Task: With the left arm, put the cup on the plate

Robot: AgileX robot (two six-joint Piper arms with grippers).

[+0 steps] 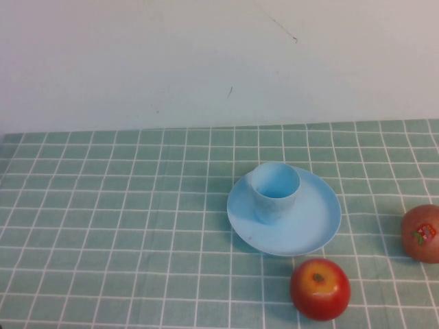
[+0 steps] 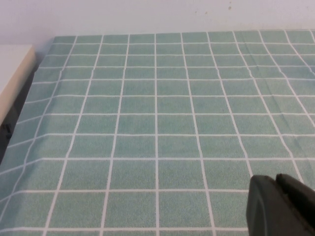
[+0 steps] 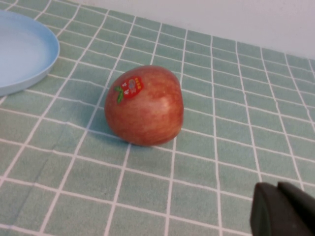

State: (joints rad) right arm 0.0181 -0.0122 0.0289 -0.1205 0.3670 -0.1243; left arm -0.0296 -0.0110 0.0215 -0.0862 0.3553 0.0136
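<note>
The cup (image 1: 274, 191) stands upright on the plate (image 1: 312, 223), left of centre. Left end effector (image 2: 283, 206) over bare bench (image 2: 157, 123), right end effector (image 3: 285, 211) near the stickered apple (image 3: 145, 105); spread of either: closed. Risk: a jolt tipping the off-centre cup.

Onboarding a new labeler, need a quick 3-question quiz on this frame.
1. True or false: the cup stands upright on the plate.
2. How many apples are in the high view?
3. Which lies nearer the plate: A) the red apple or B) the stickered apple?

Key: 1 true. 2 two. 3 A.
Neither arm shows in the high view; only a dark piece of the left gripper and of the right gripper shows in each wrist view, over the checked tablecloth.
</note>
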